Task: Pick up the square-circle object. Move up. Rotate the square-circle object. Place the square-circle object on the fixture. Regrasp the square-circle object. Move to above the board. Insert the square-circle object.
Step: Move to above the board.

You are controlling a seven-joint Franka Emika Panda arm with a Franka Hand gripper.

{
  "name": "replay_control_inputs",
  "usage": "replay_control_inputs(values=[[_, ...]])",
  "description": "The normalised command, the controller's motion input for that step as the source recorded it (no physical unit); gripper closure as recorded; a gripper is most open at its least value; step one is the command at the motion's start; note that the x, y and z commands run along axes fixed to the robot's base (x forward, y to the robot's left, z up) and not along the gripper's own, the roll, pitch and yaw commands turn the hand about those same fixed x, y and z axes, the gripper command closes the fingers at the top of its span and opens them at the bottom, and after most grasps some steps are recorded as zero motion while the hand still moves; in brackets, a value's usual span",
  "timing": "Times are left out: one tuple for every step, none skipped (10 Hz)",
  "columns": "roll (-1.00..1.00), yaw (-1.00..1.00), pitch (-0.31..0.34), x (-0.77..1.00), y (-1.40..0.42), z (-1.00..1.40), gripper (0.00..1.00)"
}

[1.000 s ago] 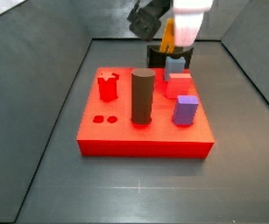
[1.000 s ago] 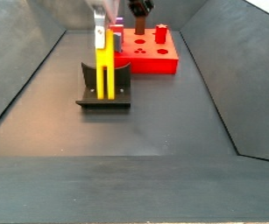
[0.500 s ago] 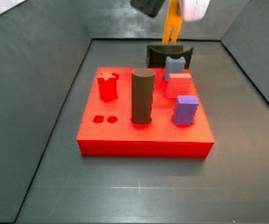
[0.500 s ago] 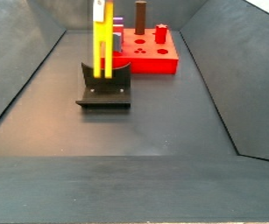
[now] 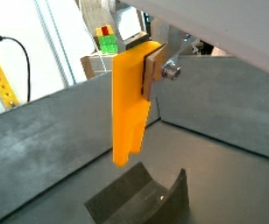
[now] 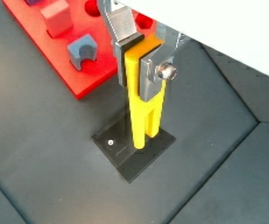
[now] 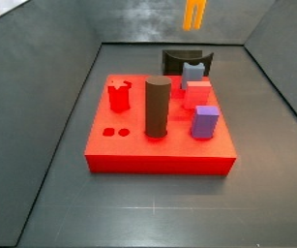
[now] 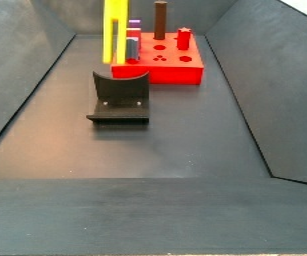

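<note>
Wrist views | gripper [image 6: 145, 63] clamps square-circle object [image 6: 141, 105] upright | above fixture [image 6: 137, 154]

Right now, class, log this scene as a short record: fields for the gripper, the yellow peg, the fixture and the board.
gripper: gripper, raised above the fixture, fingers shut on the square-circle object
square-circle object: square-circle object, yellow-orange, hanging upright, clear of the fixture
fixture: fixture, black, on the floor beside the board, nothing on it
board: board, red, carrying a dark cylinder, a purple block and red pegs
</note>
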Motion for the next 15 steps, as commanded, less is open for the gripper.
replay_control_inputs(values=[[-0.05, -0.01, 0.138, -0.03, -0.06, 1.0, 1.0], [-0.05, 0.0, 0.151, -0.02, -0.06, 1.0, 1.0], [-0.05, 0.01, 0.156, -0.01, -0.05, 0.96, 1.0], [-0.05, 0.02, 0.166, 0.0, -0.04, 0.81, 1.0], [-0.06, 0.02, 0.169, 0.01, -0.02, 0.68, 1.0], [-0.06, 0.03, 0.168, 0.01, -0.02, 0.54, 1.0], [-0.06, 0.04, 0.165, 0.01, -0.02, 0.36, 1.0], [-0.06, 0.04, 0.162, 0.01, -0.01, 0.22, 1.0], [-0.33, 1.0, 0.156, -0.7, -1.0, 0.13, 1.0], [-0.33, 1.0, 0.151, -0.7, -1.0, 0.1, 1.0], [-0.32, 1.0, 0.113, -0.7, -1.0, 0.11, 1.0], [-0.32, 1.0, 0.1, -0.7, -1.0, 0.1, 1.0], [-0.32, 1.0, 0.071, -0.69, -1.0, 0.12, 1.0], [-0.32, 1.0, 0.052, -0.69, -1.0, 0.13, 1.0], [-0.31, 1.0, 0.023, -0.59, -0.85, 0.12, 1.0]])
